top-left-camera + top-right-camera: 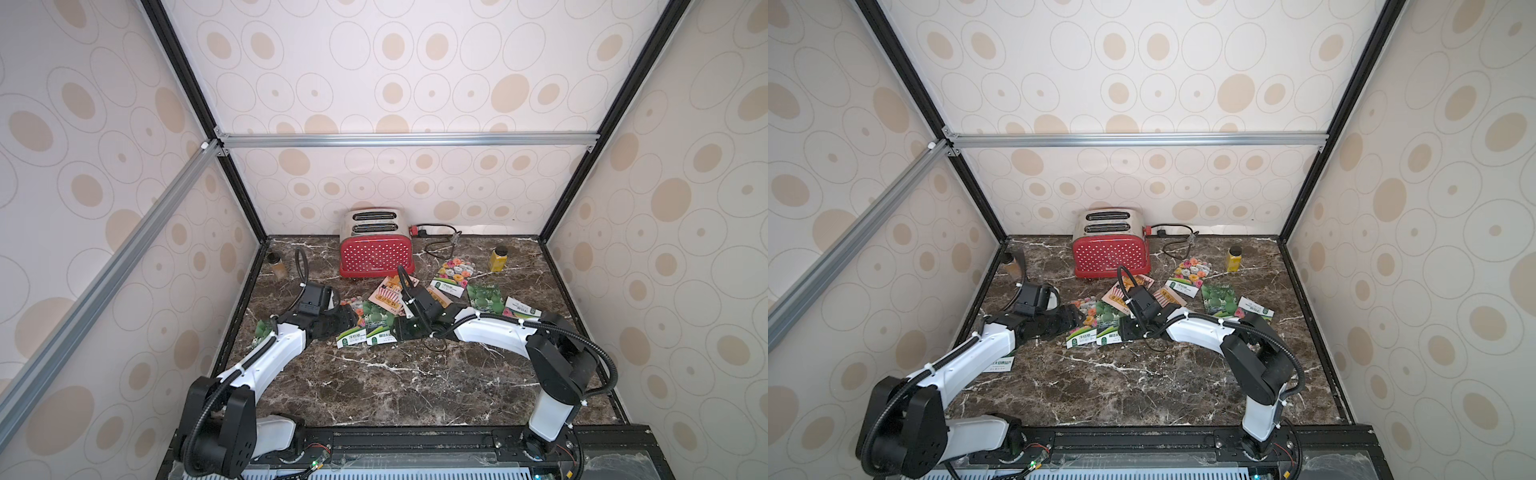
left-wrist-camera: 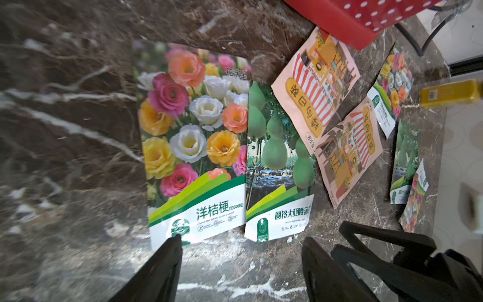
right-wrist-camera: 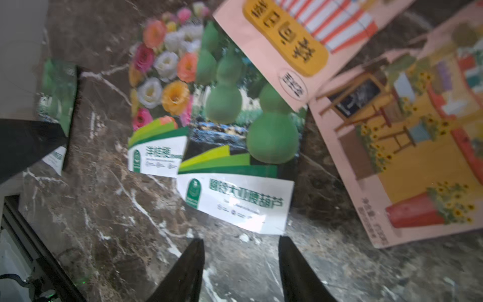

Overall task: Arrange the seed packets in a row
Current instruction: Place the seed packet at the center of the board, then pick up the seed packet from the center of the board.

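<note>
Leftmost gourd packet [image 1: 262,330]: from my console it lies mostly under the left arm, apart from the other seed packets.
Left gripper [image 2: 241,239]: low over the marble table [image 1: 395,386], jaws apart with nothing between them. One fingertip [image 2: 172,251] overlaps the white band of the centre flower packet [image 2: 193,136]; I cannot tell if it touches.
Centre pair: the centre flower packet and the centre gourd packet [image 2: 277,162] sit side by side, long edges touching, white bands toward the robot's base.
Right gripper [image 3: 241,240]: jaws apart and empty, tips just short of the centre gourd packet's white band.
Peach pair: the upper peach packet [image 2: 317,83] is tilted and lies over a corner of the centre gourd packet. The lower peach packet [image 2: 347,154] meets it at a corner. Both are in front of the red toaster [image 1: 376,253].
Right group: the far flower packet [image 1: 451,276] and the right gourd packet [image 1: 484,297] are near each other, and the corner flower packet [image 1: 521,309] lies over the gourd's corner — all skewed, not in line.
Beyond: a yellow bottle [image 1: 498,259] stands near the back wall.
</note>
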